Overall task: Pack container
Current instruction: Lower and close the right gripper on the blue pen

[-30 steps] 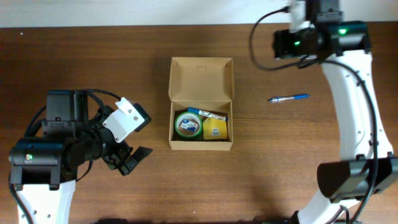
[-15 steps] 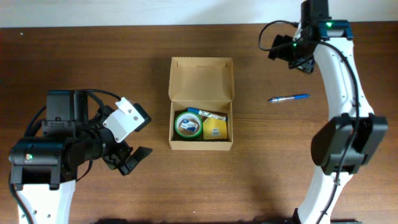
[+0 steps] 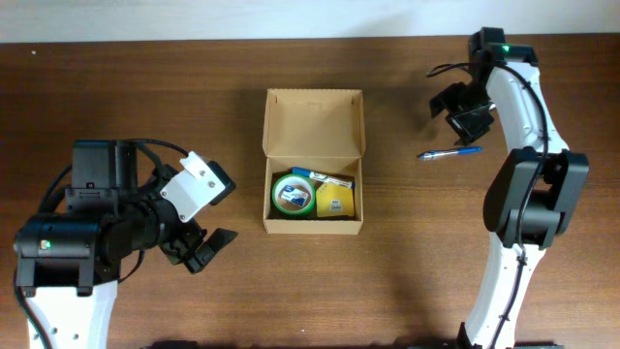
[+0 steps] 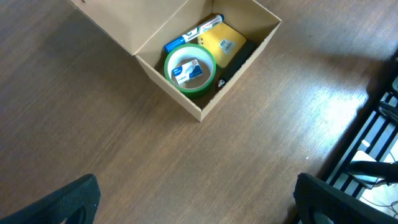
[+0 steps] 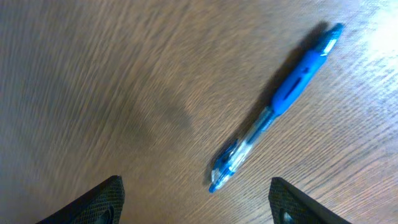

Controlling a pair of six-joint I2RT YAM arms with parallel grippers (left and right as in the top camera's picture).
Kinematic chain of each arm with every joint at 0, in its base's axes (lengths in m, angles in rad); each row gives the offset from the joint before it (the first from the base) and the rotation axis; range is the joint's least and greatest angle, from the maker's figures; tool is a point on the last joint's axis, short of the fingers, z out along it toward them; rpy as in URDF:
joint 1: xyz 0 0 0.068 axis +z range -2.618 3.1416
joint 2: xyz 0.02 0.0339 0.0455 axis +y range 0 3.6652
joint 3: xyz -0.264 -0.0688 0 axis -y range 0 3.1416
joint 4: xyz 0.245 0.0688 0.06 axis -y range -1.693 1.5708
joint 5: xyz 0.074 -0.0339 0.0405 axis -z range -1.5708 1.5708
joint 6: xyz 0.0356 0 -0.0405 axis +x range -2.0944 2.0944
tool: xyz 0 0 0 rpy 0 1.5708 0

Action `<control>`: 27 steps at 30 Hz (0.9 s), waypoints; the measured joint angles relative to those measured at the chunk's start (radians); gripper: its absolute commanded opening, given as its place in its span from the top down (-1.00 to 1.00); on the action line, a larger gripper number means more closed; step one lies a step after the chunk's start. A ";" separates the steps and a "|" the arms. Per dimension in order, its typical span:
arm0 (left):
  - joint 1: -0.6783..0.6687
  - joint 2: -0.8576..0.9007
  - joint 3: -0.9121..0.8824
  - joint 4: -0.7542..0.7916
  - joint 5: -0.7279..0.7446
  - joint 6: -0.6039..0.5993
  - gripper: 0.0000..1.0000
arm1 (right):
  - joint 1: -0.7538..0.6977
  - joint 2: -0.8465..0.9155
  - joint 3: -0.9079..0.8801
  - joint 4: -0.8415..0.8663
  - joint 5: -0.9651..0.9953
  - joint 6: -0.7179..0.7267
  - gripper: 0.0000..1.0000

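1. The left claw (image 4: 199, 202) hangs with its fingers wide apart and nothing between them. The container (image 4: 205, 59) sits on the desk (image 4: 112, 149) ahead of this claw, well apart from it, with its flap lid (image 3: 313, 121) thrown back.
2. The right claw (image 5: 196, 199) also has its fingers apart and is empty. A blue pen (image 5: 273, 106) lies just ahead of it on the desk, and the container is well off to its side.
3. The container is plain cardboard, so probably light and fairly stiff, though its walls would crush under a hard squeeze. A side wall near the rim looks the safest place to take hold (the lid's free edge for closing, since the hinge will flop).
4. The box carries no marking. The green tape roll (image 4: 189, 68) has a blue-and-white eraser in its core and the yellow item (image 4: 225, 43) a small white sticker. Neither is legible.
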 measured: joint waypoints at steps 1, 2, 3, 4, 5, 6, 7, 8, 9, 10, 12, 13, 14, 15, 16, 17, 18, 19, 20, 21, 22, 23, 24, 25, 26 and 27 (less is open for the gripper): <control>0.000 0.000 0.000 0.000 0.000 0.000 -0.99 | -0.004 0.003 0.000 -0.002 0.000 0.023 -0.51; 0.000 0.000 0.000 0.000 0.000 0.000 -0.99 | -0.006 0.006 0.000 -0.005 0.000 0.039 -0.51; 0.000 0.000 0.000 0.000 0.000 0.000 -0.99 | -0.006 0.011 0.000 -0.007 0.000 0.060 -0.50; 0.000 0.000 0.000 0.000 0.000 0.000 -0.99 | -0.006 0.014 0.000 -0.008 -0.001 0.074 -0.51; 0.000 0.000 0.000 0.000 0.000 0.000 -0.99 | -0.006 0.019 0.000 -0.009 -0.001 0.085 -0.50; 0.000 0.000 0.000 0.000 0.000 0.000 -0.99 | -0.006 0.023 0.000 -0.010 -0.002 0.097 -0.50; 0.000 0.000 0.000 0.000 0.000 0.000 -0.99 | -0.006 0.029 0.000 -0.011 -0.003 0.106 -0.49; 0.000 0.000 0.000 0.000 0.000 0.000 -0.99 | -0.006 0.034 0.000 -0.014 -0.004 0.115 -0.48; 0.000 0.000 0.000 0.000 0.000 0.000 -0.99 | -0.006 0.039 0.000 -0.018 -0.004 0.124 -0.47; 0.000 0.000 0.000 0.000 0.000 0.000 -0.99 | -0.006 0.045 0.000 -0.025 -0.004 0.132 -0.46; 0.000 0.000 0.000 0.000 0.000 0.000 -0.99 | -0.006 0.058 0.000 -0.040 -0.005 0.143 -0.46; 0.000 0.000 0.000 0.000 0.000 0.000 -0.99 | -0.006 0.065 0.000 -0.047 -0.005 0.150 -0.46; 0.000 0.000 0.000 0.000 0.000 0.000 -0.99 | -0.006 0.071 0.000 -0.049 -0.008 0.154 -0.46; 0.000 0.000 0.000 0.000 0.000 0.000 -0.99 | -0.006 0.077 0.000 -0.053 -0.008 0.157 -0.46; 0.000 0.000 0.000 0.000 0.000 0.000 -0.99 | -0.006 0.082 0.000 -0.056 -0.009 0.158 -0.46; 0.000 0.000 0.000 0.000 0.000 0.000 -0.99 | -0.006 0.087 0.000 -0.060 -0.008 0.159 -0.46; 0.000 0.000 0.000 0.000 0.000 0.000 -0.99 | -0.006 0.090 0.000 -0.060 -0.009 0.159 -0.46; 0.000 0.000 0.000 0.000 0.000 0.000 -0.99 | -0.006 0.092 0.000 -0.060 -0.009 0.160 -0.43; 0.000 0.000 0.000 0.000 0.000 0.000 -0.99 | -0.006 0.093 0.000 -0.060 -0.008 0.160 -0.41; 0.000 0.000 0.000 0.000 0.000 0.000 -0.99 | -0.006 0.093 0.000 -0.058 -0.008 0.161 -0.39; 0.000 0.000 0.000 0.000 0.000 0.000 -0.99 | -0.006 0.093 0.000 -0.056 -0.008 0.162 -0.37; 0.000 0.000 0.000 0.000 0.000 0.000 -0.99 | -0.006 0.093 0.000 -0.051 -0.008 0.162 -0.35; 0.000 0.000 0.000 0.000 0.000 0.000 -0.99 | -0.006 0.093 -0.003 -0.043 -0.008 0.163 -0.32; 0.000 0.000 0.000 0.000 0.000 0.000 -0.99 | -0.006 0.093 -0.006 -0.035 -0.008 0.164 -0.30; 0.000 0.000 0.000 0.000 0.000 0.000 -0.99 | -0.006 0.093 -0.014 -0.023 -0.008 0.165 -0.28; 0.000 0.000 0.000 0.000 0.000 0.000 -0.99 | -0.006 0.093 -0.021 -0.016 -0.008 0.165 -0.27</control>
